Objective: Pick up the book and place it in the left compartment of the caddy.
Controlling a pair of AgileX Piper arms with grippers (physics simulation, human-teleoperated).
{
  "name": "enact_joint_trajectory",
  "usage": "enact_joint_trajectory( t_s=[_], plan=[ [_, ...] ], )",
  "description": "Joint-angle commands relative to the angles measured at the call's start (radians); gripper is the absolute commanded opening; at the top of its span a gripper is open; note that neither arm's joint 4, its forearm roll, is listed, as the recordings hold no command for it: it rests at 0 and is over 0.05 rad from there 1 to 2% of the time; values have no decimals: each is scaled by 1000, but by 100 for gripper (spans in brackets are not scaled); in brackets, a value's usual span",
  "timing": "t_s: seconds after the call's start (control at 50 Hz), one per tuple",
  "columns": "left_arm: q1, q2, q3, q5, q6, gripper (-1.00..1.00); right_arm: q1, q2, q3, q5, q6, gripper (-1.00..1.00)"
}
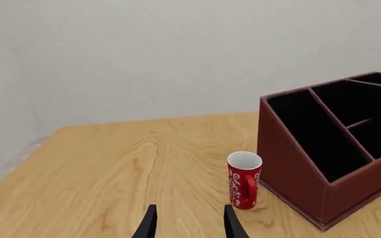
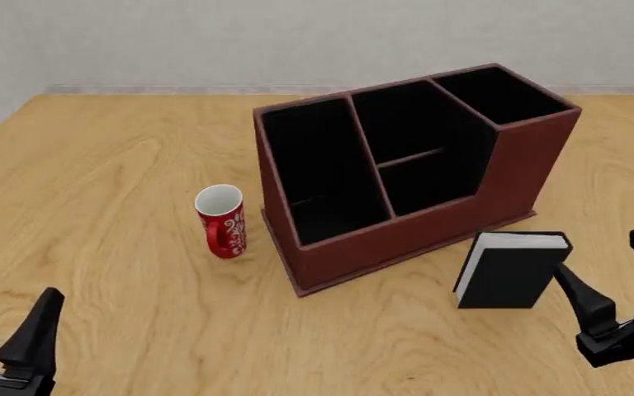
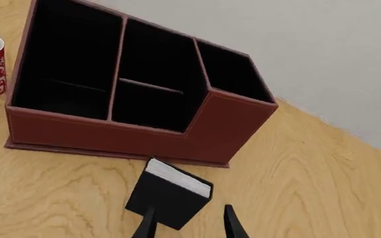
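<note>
A: How many things sit on the worktop [image 2: 96, 165]?
B: Three: one book [image 2: 510, 271], one caddy [image 2: 405, 165], one red mug [image 2: 221, 221].
A: Where's the book?
B: Upright, just beside the caddy's near wall, toward the worktop's near right corner.
A: The tools?
B: Left tool [image 2: 3, 330] and right tool [image 2: 626, 276] both spread apart, grasping nothing.

Black book [image 2: 510, 272] upright beside reddish-brown caddy [image 2: 405, 239].

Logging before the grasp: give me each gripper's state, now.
Left gripper: open, holding nothing, near the red mug.
Right gripper: open, holding nothing, just short of the book, not touching it.
</note>
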Motion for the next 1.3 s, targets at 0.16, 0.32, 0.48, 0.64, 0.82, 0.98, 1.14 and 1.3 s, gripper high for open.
enact_joint_trajectory(
  t_s=[0.16, 0.32, 0.48, 0.64, 0.82, 0.98, 1.14, 1.3],
  plan=[
    [-15, 0, 2, -12, 5, 100, 40, 64, -153, 199, -188, 100],
    [-23, 0, 5, -14, 9, 100, 41, 85, -187, 301, -285, 100],
    [-32, 0, -4, -8, 14, 100, 41, 129, -241, 402, -365, 100],
    [-41, 0, -11, -4, 21, 100, 53, 165, -258, 449, -438, 100],
    [-44, 0, -14, -3, 24, 100, 68, 214, -285, 494, -506, 100],
    [-42, 0, -20, -2, 27, 100, 50, 276, -325, 497, -573, 100],
    [-37, 0, -18, -4, 25, 100, 44, 318, -339, 510, -614, 100],
    [-35, 0, -18, -3, 22, 100, 21, 351, -357, 533, -657, 100]
  ],
)
